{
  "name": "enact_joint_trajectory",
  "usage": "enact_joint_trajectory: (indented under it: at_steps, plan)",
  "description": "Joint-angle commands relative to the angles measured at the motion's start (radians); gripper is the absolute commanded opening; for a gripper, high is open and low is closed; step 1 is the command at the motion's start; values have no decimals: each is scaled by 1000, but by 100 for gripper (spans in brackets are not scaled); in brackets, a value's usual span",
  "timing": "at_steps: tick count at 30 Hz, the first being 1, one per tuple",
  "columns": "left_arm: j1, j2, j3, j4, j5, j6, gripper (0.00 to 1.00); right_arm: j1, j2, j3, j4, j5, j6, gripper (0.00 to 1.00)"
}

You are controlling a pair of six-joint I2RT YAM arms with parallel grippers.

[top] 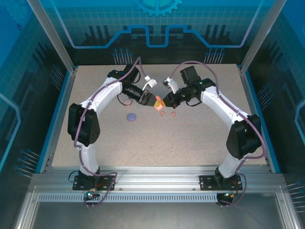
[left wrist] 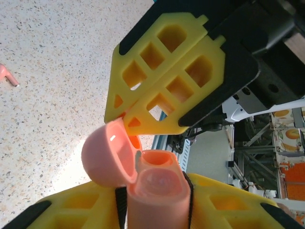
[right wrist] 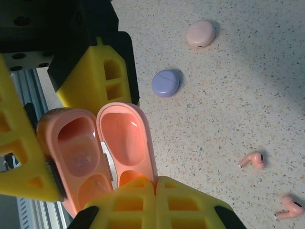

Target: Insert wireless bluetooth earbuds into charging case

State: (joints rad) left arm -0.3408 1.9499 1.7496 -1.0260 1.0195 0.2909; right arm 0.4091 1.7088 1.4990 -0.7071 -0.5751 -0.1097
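Observation:
A coral charging case [left wrist: 157, 200] stands open in the air, its two pockets [right wrist: 76, 148] empty. My left gripper [left wrist: 155, 202] is shut on the case body. My right gripper [right wrist: 156, 183] is shut on the rim of the hinged lid [right wrist: 125, 138], its yellow fingers [left wrist: 167, 76] pressed together. From above, both grippers [top: 151, 100] [top: 163, 102] meet at the case [top: 157, 101] over the table's middle. Two coral-pink stemmed earbuds [right wrist: 252, 161] [right wrist: 289, 207] lie loose on the table just below and right of the case [top: 162, 114] [top: 173, 114]. One earbud [left wrist: 7, 75] shows at the left wrist view's edge.
A shut purple case [right wrist: 165, 83] [top: 131, 116] lies on the speckled table left of the grippers. A shut pale pink case [right wrist: 201, 33] lies beyond it. A blue frame [top: 62, 100] edges the table, with glass walls behind.

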Motion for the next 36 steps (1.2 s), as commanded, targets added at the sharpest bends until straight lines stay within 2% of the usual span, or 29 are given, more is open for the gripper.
enact_joint_trajectory:
  at_steps: [1, 4, 7, 9, 10, 12, 14, 17, 20, 22, 26, 34, 36]
  plan:
    - [-4, 13, 16, -6, 36, 10, 33, 13, 8, 36, -14, 2, -7, 0]
    - [-4, 14, 12, 0, 36, 10, 26, 15, 7, 39, -13, 4, -3, 0]
    - [-4, 9, 6, 13, 36, 5, 10, 14, 1, 46, -12, 25, 5, 0]
    - [-2, 5, -1, 24, 37, 1, 6, 11, -1, 54, -14, 34, 12, 0]
    - [0, 3, -1, 27, 35, -3, 0, 10, -3, 59, -14, 40, 19, 0]
    - [4, -4, -3, 31, 33, -5, 0, 1, -11, 61, -4, 55, 41, 8]
    - [14, -14, -10, 36, 32, -8, 0, -18, -27, 63, 7, 59, 77, 24]
    - [41, -58, -43, 90, 24, -37, 0, -64, -66, 66, 6, 57, 143, 37]
    - [83, -147, -127, 244, -3, -121, 0, -109, -102, 60, -14, 56, 215, 45]
    - [103, -230, -210, 376, -40, -191, 0, -119, -113, 53, -43, 95, 259, 47]
    - [112, -394, -382, 636, -183, -299, 0, -113, -113, 4, -48, 181, 375, 51]
    - [104, -696, -771, 1249, -478, -495, 0, -4, -45, -38, -27, 391, 609, 55]
    - [91, -742, -819, 1318, -541, -488, 0, 28, -14, -19, -33, 422, 647, 55]
